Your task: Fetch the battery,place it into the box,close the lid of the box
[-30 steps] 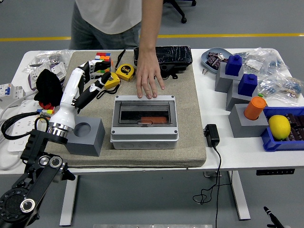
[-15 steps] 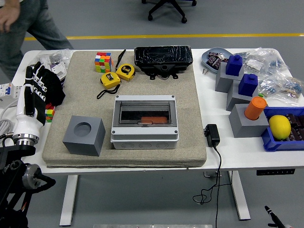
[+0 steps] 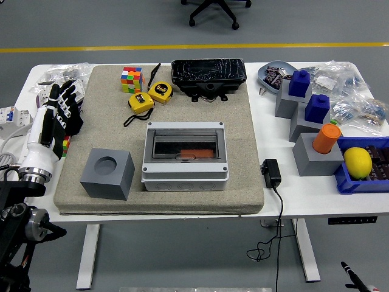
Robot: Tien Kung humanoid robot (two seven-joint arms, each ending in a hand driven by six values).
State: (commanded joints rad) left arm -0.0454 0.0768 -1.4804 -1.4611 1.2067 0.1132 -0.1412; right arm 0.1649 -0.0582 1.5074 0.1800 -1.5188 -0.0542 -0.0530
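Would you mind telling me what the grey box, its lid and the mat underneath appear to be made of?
The grey box looks like moulded matte plastic, with crisp edges and round corner recesses. Its lid seems to be smoky transparent plastic: an orange object shows through it. The mat looks like beige felt or coarse fabric, dull and speckled.

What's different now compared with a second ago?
The person's hand that was pressing the box lid has left the view. The left hand, fingers open, pulled back from the tape measures to the table's left edge. The box, closed, and the rest stayed put.
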